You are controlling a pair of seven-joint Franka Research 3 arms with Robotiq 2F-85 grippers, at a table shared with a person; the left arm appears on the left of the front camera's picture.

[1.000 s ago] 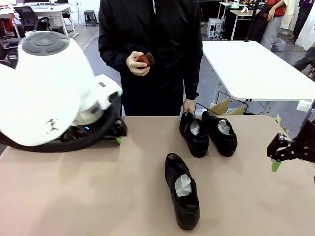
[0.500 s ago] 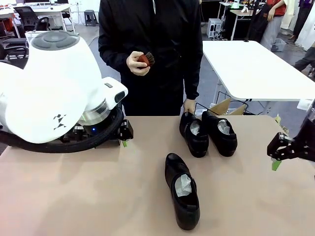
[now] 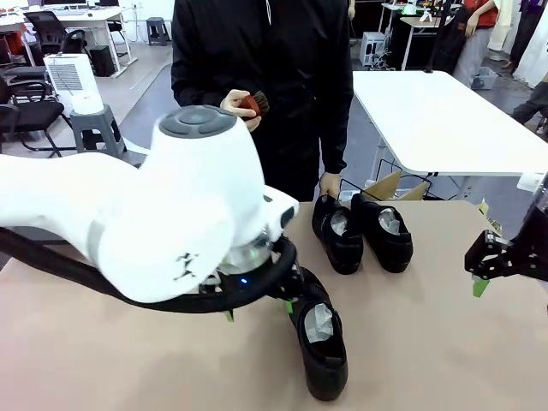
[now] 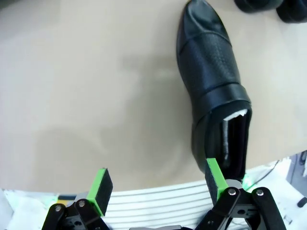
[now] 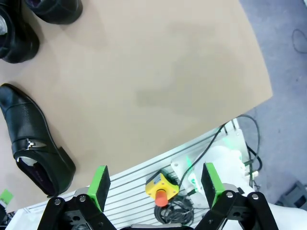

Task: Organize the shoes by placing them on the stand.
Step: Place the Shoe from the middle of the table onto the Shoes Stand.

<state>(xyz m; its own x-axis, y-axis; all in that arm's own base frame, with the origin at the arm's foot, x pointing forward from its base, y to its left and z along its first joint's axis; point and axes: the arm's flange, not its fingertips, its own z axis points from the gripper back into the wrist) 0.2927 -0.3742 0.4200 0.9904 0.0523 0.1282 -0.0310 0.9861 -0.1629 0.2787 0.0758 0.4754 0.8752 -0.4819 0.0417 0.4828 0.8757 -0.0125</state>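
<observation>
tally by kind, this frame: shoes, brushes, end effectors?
Shoes: 3 (near shoe, far pair)
Brush: 1
End effectors: 2 (left end effector, right end effector)
Total: 6

A tan tabletop (image 3: 103, 360) spreads across the six o'clock half of the front view. At two o'clock a white table (image 3: 445, 120) stands on grey floor (image 3: 141, 94), with a cardboard box (image 3: 387, 185) under it near three o'clock. At ten o'clock a white vented appliance (image 3: 73, 77) sits on a grey stool (image 3: 92, 128) beside a black office chair (image 3: 26, 111).
</observation>
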